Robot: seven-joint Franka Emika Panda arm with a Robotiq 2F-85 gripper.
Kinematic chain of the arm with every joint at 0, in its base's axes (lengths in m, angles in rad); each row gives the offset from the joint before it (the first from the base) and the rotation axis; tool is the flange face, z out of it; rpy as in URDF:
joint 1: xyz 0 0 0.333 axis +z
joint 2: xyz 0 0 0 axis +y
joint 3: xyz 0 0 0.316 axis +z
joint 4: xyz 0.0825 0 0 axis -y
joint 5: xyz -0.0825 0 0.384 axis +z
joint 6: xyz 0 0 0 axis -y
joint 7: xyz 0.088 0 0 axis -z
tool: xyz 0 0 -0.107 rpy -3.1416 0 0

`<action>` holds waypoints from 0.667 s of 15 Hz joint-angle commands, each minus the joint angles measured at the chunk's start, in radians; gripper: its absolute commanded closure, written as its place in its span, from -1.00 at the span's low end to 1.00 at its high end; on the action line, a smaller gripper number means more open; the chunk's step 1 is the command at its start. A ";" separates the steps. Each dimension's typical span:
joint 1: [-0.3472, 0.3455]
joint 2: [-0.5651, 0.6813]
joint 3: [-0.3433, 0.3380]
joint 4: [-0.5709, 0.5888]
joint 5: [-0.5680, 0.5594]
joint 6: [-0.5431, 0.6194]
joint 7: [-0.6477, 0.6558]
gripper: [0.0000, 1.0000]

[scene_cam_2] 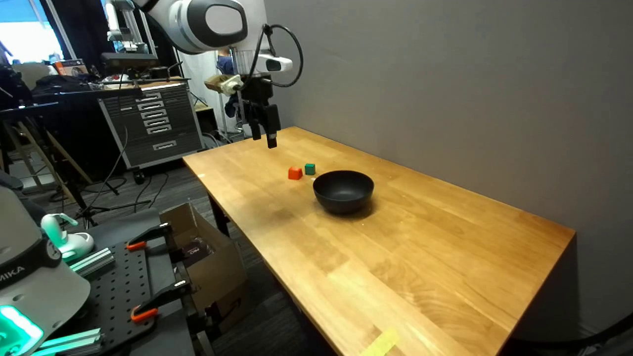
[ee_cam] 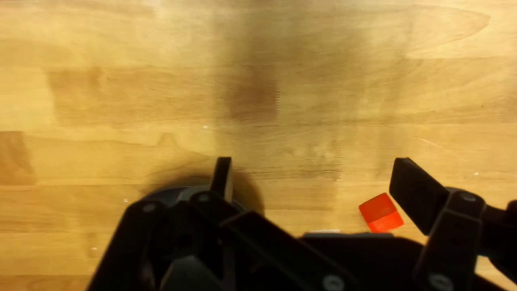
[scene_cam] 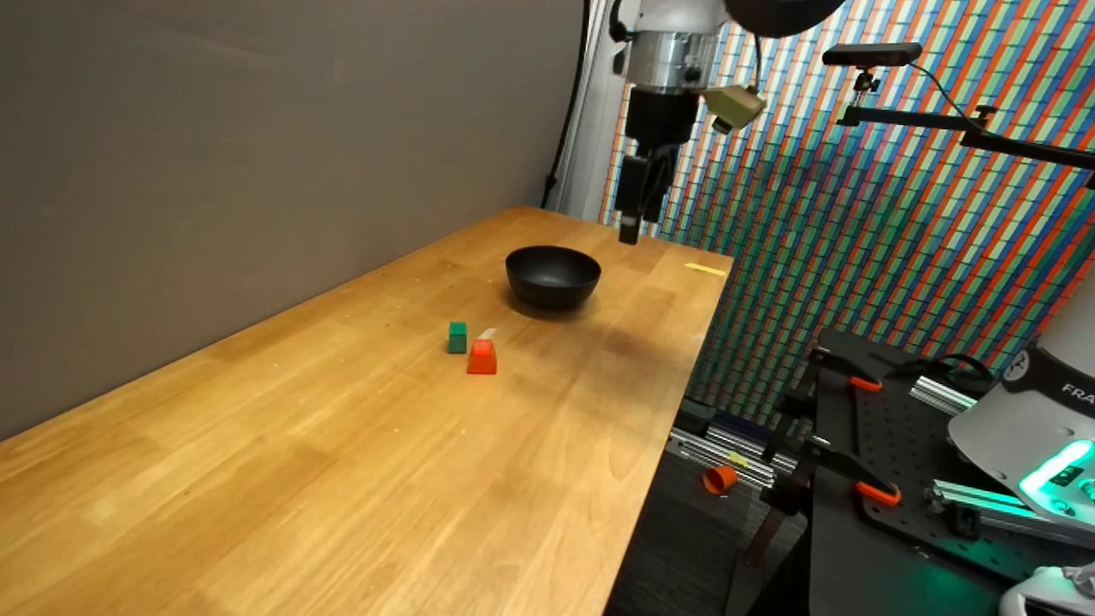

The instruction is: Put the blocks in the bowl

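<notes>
While the gripper hangs empty, fingers wide, the red block lies lower, toward the wrist view's right-hand finger

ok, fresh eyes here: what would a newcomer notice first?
Probably the black bowl, dark against the wooden table, with a red block and a green block near it. Next, the open gripper above the table. In an exterior view, the colourful backdrop behind the gripper competes too.
</notes>
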 commanded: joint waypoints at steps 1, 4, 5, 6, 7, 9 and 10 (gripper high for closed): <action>0.042 0.208 0.019 0.161 -0.015 0.042 -0.024 -1.00; 0.081 0.339 0.025 0.259 -0.038 0.042 -0.045 -1.00; 0.092 0.377 0.026 0.290 -0.041 0.043 -0.057 -1.00; 0.101 0.415 0.028 0.322 -0.042 0.045 -0.072 -1.00; 0.110 0.451 0.027 0.354 -0.045 0.045 -0.085 -1.00; 0.125 0.516 0.027 0.415 -0.051 0.052 -0.113 -1.00; 0.135 0.548 0.023 0.446 -0.063 0.056 -0.124 -1.00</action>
